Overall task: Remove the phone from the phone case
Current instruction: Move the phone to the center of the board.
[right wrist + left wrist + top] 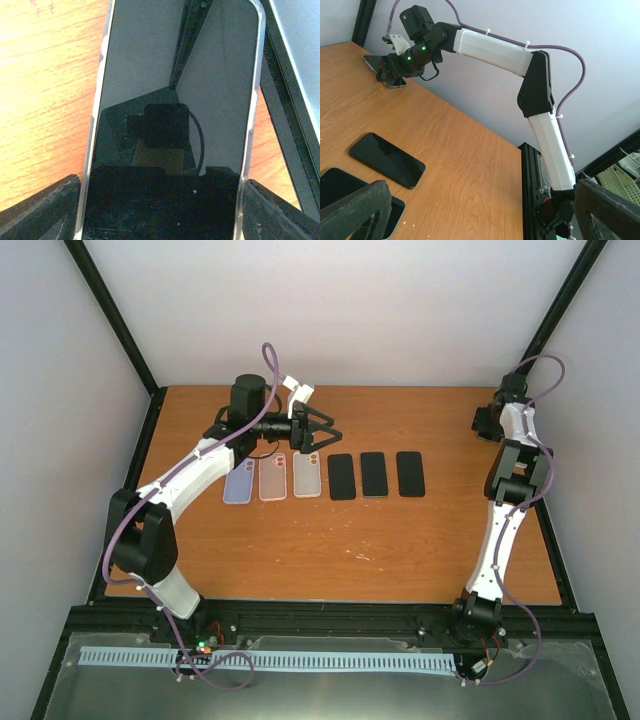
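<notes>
The step in hand looks like the first grab. The right tool [161, 181] is down over the phone [170, 75], which lies screen up in its clear case [95, 120] at the far right corner of the surface [300, 550]. One finger stands at each long edge, but I cannot tell whether they pinch it or merely flank it. The left tool [322, 430] hangs released and empty above three spare cases [272, 480], which lie in a row with three bare phones [374, 474].

Next, I judge, the right tool needs a firm hold on the case rim rather than the glass. The phone then has to be pushed or peeled out, probably with help from the left tool, which is well apart from it.

Only the right wrist view shows the clear rim around the screen. The top view hides that phone under the tool but places it well apart from the row. The left wrist view shows the right tool side-on, sitting low on the phone
</notes>
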`<state>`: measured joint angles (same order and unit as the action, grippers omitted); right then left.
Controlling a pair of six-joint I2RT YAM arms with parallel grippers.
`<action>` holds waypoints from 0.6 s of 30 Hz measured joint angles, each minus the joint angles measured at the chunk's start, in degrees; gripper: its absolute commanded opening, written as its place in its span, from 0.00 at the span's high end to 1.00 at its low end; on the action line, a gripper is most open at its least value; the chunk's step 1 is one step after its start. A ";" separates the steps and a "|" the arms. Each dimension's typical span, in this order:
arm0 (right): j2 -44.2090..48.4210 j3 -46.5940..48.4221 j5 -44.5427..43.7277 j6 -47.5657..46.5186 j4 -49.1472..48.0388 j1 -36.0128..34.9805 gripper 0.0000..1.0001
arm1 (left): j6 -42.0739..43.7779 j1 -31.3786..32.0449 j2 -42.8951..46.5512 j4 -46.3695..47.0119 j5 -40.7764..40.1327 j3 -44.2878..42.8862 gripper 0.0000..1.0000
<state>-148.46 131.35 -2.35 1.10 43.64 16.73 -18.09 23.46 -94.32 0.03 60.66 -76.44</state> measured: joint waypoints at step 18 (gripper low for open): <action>18.05 -31.36 3.72 -8.87 -9.75 0.00 0.29 | -0.46 -0.02 1.22 0.09 0.00 0.00 0.00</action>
<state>-130.41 99.98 1.37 -7.77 33.89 16.73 -18.55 23.44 -93.10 0.12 60.66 -76.44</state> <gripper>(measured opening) 0.797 0.997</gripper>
